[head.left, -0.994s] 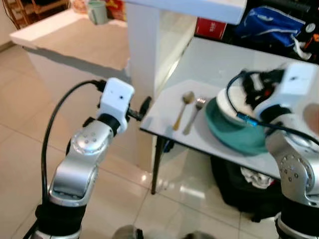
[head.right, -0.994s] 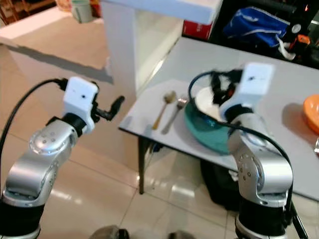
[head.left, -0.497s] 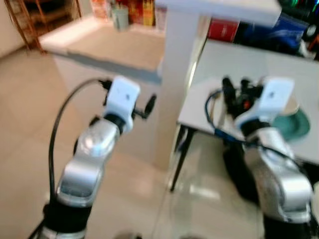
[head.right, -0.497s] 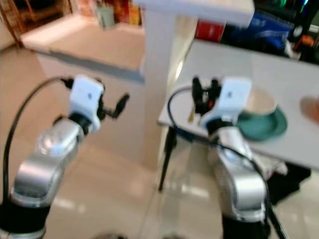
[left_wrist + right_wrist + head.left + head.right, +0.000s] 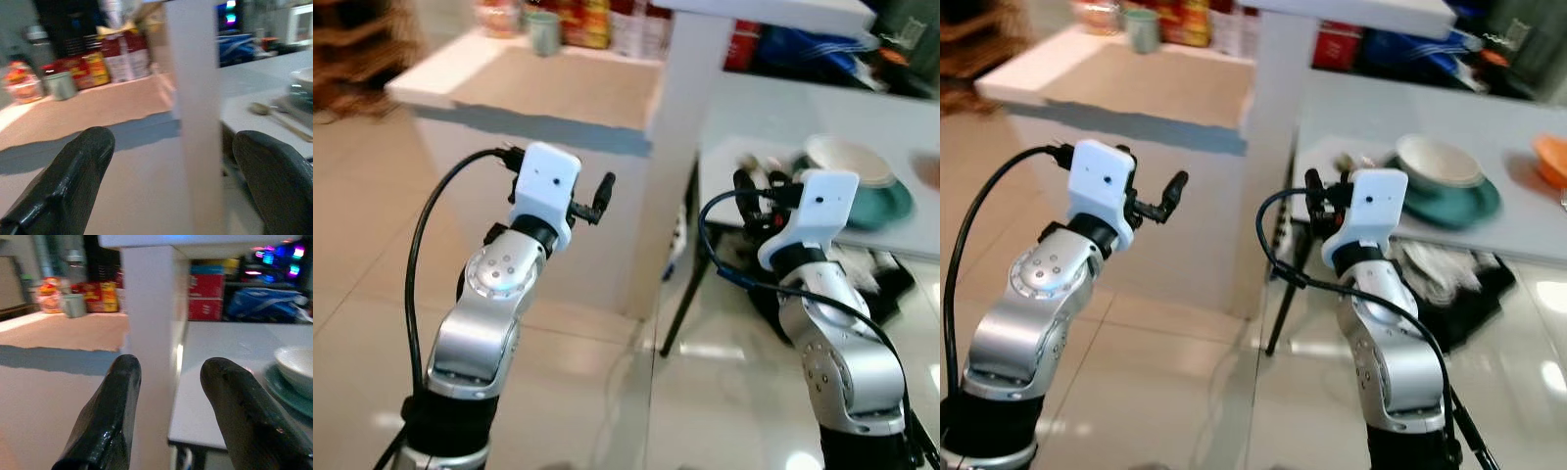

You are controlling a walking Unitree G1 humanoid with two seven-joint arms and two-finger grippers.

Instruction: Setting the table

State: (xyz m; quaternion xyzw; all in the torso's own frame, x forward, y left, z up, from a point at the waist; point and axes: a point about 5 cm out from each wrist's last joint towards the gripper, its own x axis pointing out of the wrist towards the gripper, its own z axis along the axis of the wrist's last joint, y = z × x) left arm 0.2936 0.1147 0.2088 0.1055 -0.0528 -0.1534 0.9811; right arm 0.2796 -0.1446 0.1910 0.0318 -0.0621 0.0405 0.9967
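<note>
Both arms are up in front of the robot, off the desk (image 5: 1518,220), nothing carried. The left tool (image 5: 171,181) has its fingers spread wide, empty. The right tool (image 5: 171,406) has its fingers parted too, nothing between them. On the desk, the white bowl (image 5: 1438,160) sits on the teal plate (image 5: 1474,201) near the front edge, and a spoon (image 5: 261,108) lies just beside the plate toward the desk's left edge. An orange dish (image 5: 1550,159) sits at the right. One place looks laid; whether more settings remain, I judge, is open.
</note>
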